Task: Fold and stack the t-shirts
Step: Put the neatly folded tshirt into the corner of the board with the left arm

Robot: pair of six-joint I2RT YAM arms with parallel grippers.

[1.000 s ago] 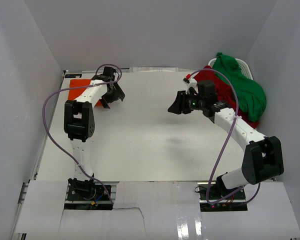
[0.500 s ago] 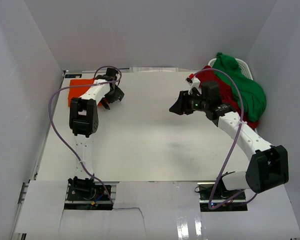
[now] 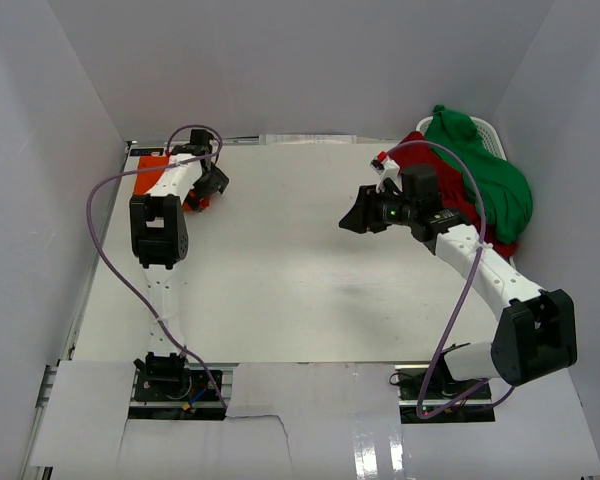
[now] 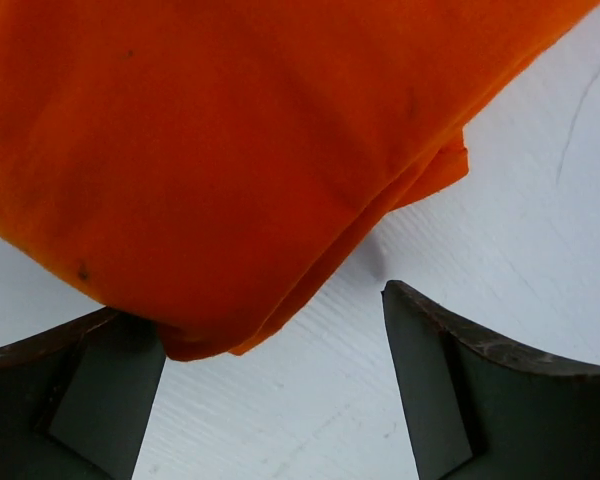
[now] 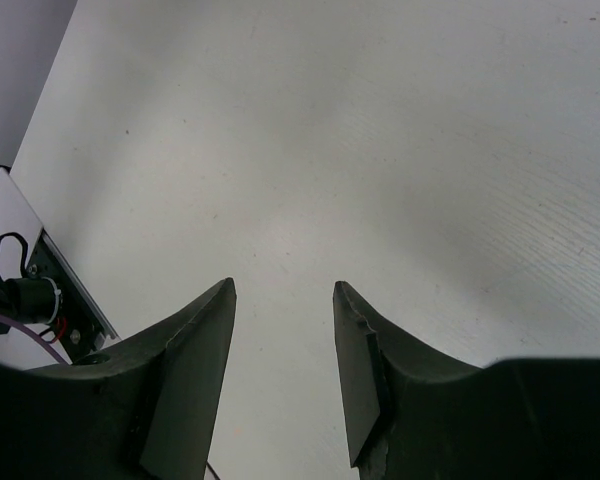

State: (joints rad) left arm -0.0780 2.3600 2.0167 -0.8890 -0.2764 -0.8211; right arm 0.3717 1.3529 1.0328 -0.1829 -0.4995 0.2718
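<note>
The orange t-shirt [image 4: 210,150] lies folded at the table's far left [image 3: 146,163]. My left gripper [image 3: 202,192] hangs low over its near right edge, open. In the left wrist view a folded corner of the shirt reaches the left finger [image 4: 90,390], with bare table between the jaws [image 4: 265,310]. The dark red t-shirt [image 3: 458,196] and the green t-shirt [image 3: 495,185] lie heaped at the far right. My right gripper [image 3: 350,218] hovers left of that heap, open [image 5: 283,287], with only table below it.
A white basket [image 3: 486,128] stands under the heap in the far right corner. White walls close the table on three sides. Purple cables [image 3: 100,250] loop off both arms.
My left gripper has moved left and back onto the edge of the orange t-shirt. The right arm has shifted slightly and holds its place.
</note>
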